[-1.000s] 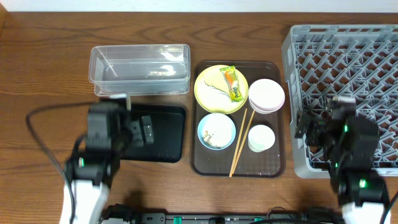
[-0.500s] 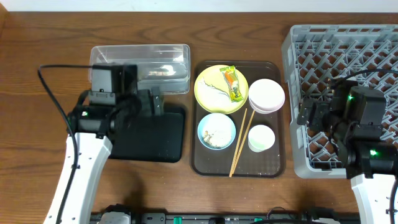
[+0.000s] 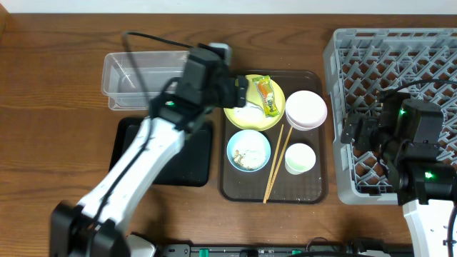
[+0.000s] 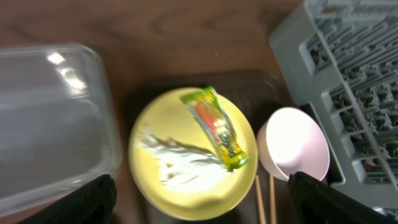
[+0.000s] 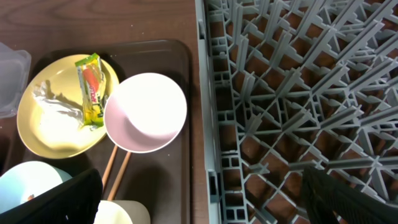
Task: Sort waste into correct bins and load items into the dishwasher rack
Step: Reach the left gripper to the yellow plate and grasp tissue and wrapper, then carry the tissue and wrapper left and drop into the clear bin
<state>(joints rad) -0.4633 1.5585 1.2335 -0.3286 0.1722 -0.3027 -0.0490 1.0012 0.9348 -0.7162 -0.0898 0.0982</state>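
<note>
The yellow-green and orange wrapper (image 3: pixel 267 96) and white scraps (image 3: pixel 246 108) lie on the pale yellow plate (image 3: pixel 280 100). My left gripper (image 3: pixel 241 91) hovers open and empty over the plate's left side; in the left wrist view its fingers (image 4: pixel 199 208) straddle the plate (image 4: pixel 186 199), with the wrapper (image 4: pixel 217 127) ahead of them. The white-pink bowl (image 3: pixel 306 109), the blue bowl (image 3: pixel 248 150) with rice grains, the white cup (image 3: pixel 299 158) and the chopsticks (image 3: pixel 275 164) sit on the brown tray. My right gripper (image 3: pixel 353 135) is open and empty at the grey rack's (image 3: pixel 400 64) left edge.
The clear tub (image 3: pixel 136 78) stands at the back left, and the black tray (image 3: pixel 196 164) in front of it lies partly under my left arm. The brown serving tray (image 3: pixel 314 189) holds the dishes. The rack fills the right side.
My left arm has swung from above the black tray up and to the right, and is now over the yellow plate. The right arm rose a little earlier and has held still since.
</note>
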